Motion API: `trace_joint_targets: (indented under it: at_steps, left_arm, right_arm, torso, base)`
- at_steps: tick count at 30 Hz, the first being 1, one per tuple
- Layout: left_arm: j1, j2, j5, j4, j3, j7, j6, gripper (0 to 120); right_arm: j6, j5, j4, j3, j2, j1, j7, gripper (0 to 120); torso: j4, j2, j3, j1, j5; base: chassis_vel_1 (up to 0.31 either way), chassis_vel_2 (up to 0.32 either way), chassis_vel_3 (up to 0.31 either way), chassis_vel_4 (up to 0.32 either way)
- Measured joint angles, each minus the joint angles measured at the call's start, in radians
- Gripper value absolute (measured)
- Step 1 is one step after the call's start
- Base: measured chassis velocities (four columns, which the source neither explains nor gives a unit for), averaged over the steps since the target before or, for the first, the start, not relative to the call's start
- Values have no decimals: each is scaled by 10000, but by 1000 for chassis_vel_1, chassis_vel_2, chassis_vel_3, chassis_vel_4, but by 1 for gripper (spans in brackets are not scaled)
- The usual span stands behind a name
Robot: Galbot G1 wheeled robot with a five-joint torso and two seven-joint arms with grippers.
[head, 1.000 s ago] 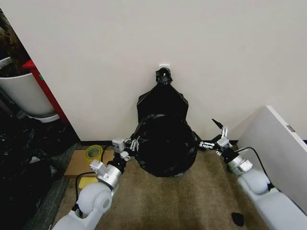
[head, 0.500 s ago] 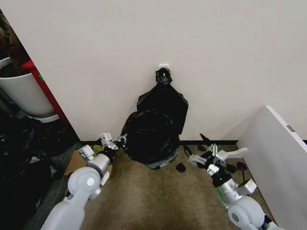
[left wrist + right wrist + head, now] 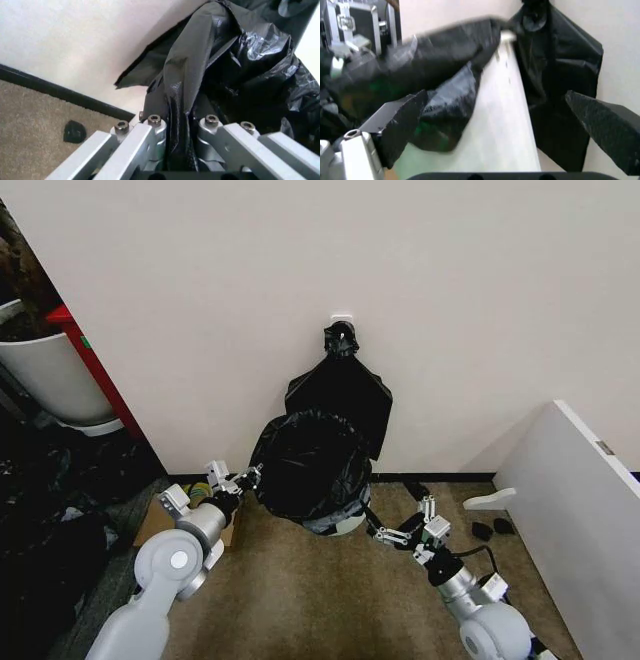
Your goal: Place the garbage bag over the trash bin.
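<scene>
garbage bag draped over the trash bin against the wall, one gripper pinching it and one spread apart.

in the head view the garbage bag (image 3: 310, 465) sat at the centre, billowing over the trash bin (image 3: 345, 523), whose pale base showed at about 5 o'clock of the bag. the left gripper (image 3: 245, 477) was at 9 o'clock of the bag, its fingers (image 3: 150, 131) clamped together on a fold of the plastic. the right gripper (image 3: 400, 525) hung at 4 o'clock of the bin, near its base, its fingers (image 3: 605, 123) spread wide and holding nothing. a flat knotted black bag (image 3: 345, 385) hung on the wall at 12 o'clock, just behind the bin.
</scene>
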Motion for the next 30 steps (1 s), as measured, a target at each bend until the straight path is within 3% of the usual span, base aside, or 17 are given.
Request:
trace_joint_targets:
  at_steps: [8,17,22,30]
  left_arm:
    - [112,-134,-39,-454,88,-60,115,5]
    - [165,-151,-378,-910,-47,-325,430,5]
    - [168,-153,-355,-915,-63,-328,430,5]
    - [208,-236,198,-723,76,-214,248,5]
  right_arm:
    - [110,-457,-451,49,107,134,26,100]
    - [945,-2138,-2282,641,167,662,302,100]
    - [1127,-1974,-2007,645,93,520,220,100]
    - [2129,-466,-1283,1092,-552,66,-1841,100]
  torso:
    - [-1,0,0,0,1]
    - [-1,0,1,0,3]
    - [-1,0,1,0,1]
    - [-1,0,0,0,0]
  base:
    - [0,0,0,0]
    - [0,0,0,0]
    - [0,0,0,0]
    - [0,0,0,0]
